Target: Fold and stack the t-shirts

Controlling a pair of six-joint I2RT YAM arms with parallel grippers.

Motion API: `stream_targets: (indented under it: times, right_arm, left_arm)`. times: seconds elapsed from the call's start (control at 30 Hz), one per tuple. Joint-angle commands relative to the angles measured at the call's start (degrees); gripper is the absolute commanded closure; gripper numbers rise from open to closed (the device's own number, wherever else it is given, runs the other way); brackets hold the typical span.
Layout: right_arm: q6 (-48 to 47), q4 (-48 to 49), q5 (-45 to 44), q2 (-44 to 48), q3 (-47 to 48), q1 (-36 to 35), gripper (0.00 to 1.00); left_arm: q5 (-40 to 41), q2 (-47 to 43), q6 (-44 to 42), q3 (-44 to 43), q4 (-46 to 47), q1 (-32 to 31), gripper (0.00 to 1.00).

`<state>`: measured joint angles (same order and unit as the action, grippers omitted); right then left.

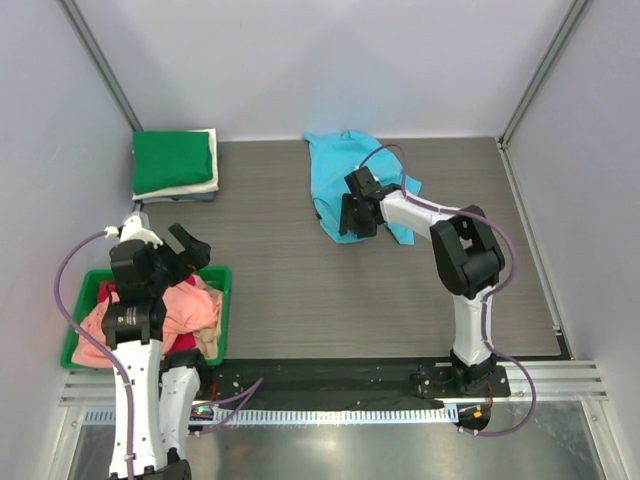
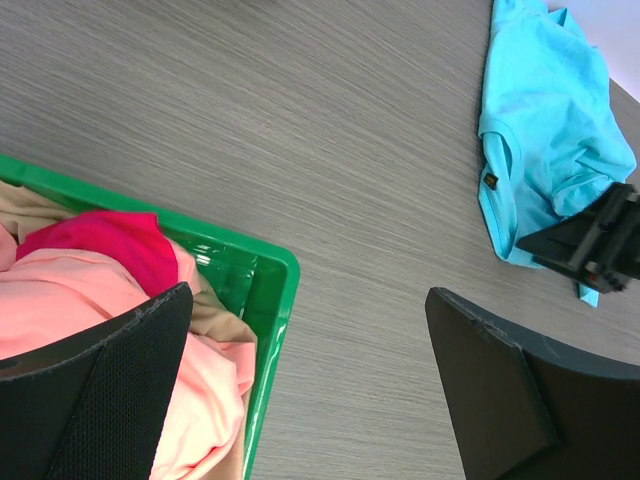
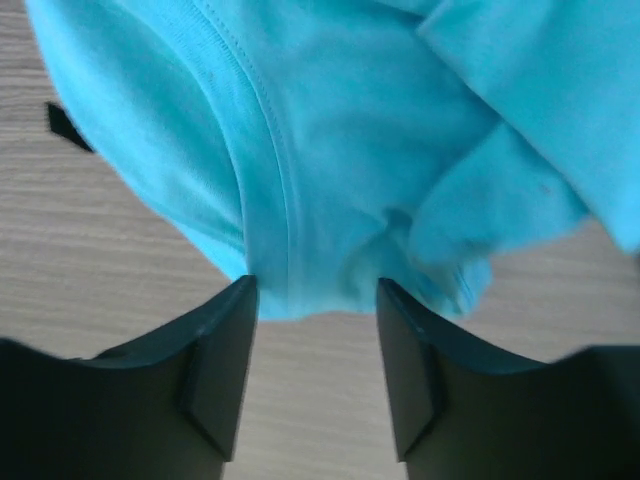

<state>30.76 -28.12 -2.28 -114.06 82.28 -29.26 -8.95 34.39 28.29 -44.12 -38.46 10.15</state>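
1. The sky-blue t-shirt lies crumpled and unfolded on the grey tabletop, towards the far side and right of the middle.
2. The right claw sits at the near edge of that shirt. In the right wrist view its fingers stand moderately apart and the hem bunches just ahead of the gap. The cloth may brush the fingertips, but the blur makes this hard to judge, and nothing is clamped.
3. The left claw is spread wide and holds nothing. It hangs over the far right corner of the green bin.
4. The bin stands at the near left of the tabletop. A salmon-pink shirt is heaped on top in it, with a red shirt and a tan shirt tangled beneath.
5. At the far left corner sits a neat folded stack: a green shirt on top of a cream shirt.
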Motion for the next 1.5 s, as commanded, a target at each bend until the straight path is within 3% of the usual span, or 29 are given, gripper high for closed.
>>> stream_targets:
  times: [0.0,0.1,0.17,0.23,0.37,0.4,0.47,0.5,0.53,0.6,0.63,0.87,0.97,1.13,1.3,1.47]
  right_arm:
    - [-0.35,1.66,1.49,-4.5,2.79,-2.02,0.46]
    - [0.7,1.84,4.13,-8.45,5.08,-3.44,0.59]
    - [1.66,1.84,5.18,-10.47,7.27,-5.02,0.82]
    - [2.54,1.93,6.41,-11.79,9.55,-6.68,0.95]
    - [7.55,4.46,14.21,-15.65,21.55,-10.8,0.99]
    - [7.99,6.3,21.28,-16.54,24.48,-11.78,0.99]
    - [8.52,8.6,27.83,-18.73,34.4,-13.97,0.92]
    - [8.26,8.87,30.47,-20.57,37.57,-14.42,0.79]
    - [8.0,8.78,32.85,-20.59,40.82,-14.69,0.47]
    - [5.9,8.17,32.79,-19.1,39.81,-14.17,0.34]
    - [4.76,7.56,29.56,-15.35,34.84,-13.64,0.31]
    - [1.23,7.46,9.17,7.23,-0.21,-4.41,0.33]
    - [-0.61,7.46,8.43,11.21,-8.24,-2.74,0.35]
    - [-0.62,9.75,11.07,11.32,-14.07,-2.74,0.39]
    - [0.52,12.56,13.97,10.17,-15.66,-3.7,0.44]
    - [1.31,14.32,13.98,8.25,-16.45,-6.34,0.44]
  left_arm:
    - [-1.68,0.06,-0.34,-0.79,1.28,0.31,0.0]
    - [-1.6,-0.2,-0.43,-0.79,1.37,0.31,0.0]
    - [-1.68,-0.2,-0.52,-0.79,1.37,0.31,0.0]
    - [-1.68,-0.38,-0.52,-0.79,1.45,0.31,0.0]
    - [-1.33,-0.29,-0.52,-0.71,1.46,0.39,0.0]
    - [-1.25,-0.29,-0.52,-0.71,1.46,0.39,0.0]
    - [-0.9,-0.12,-0.52,-0.71,1.46,0.57,0.0]
    - [-0.89,0.15,-0.52,-0.79,1.37,0.66,0.0]
    - [-0.72,0.32,-0.61,-0.79,1.28,0.83,0.0]
    - [-0.28,0.67,-0.61,-0.97,0.84,0.75,0.0]
    - [-0.19,0.76,-0.61,-0.97,0.75,0.83,0.0]
    - [-0.71,1.82,-0.34,-1.06,0.67,0.75,0.0]
    - [-2.03,2.43,0.36,-1.06,1.01,0.75,0.0]
    - [-4.15,8.66,5.62,-0.35,5.05,-3.01,0.0]
    - [7.88,15.78,9.14,-1.58,8.83,-17.5,0.0]
    - [8.6,22.73,10.82,-2.64,12.34,-20.08,0.0]
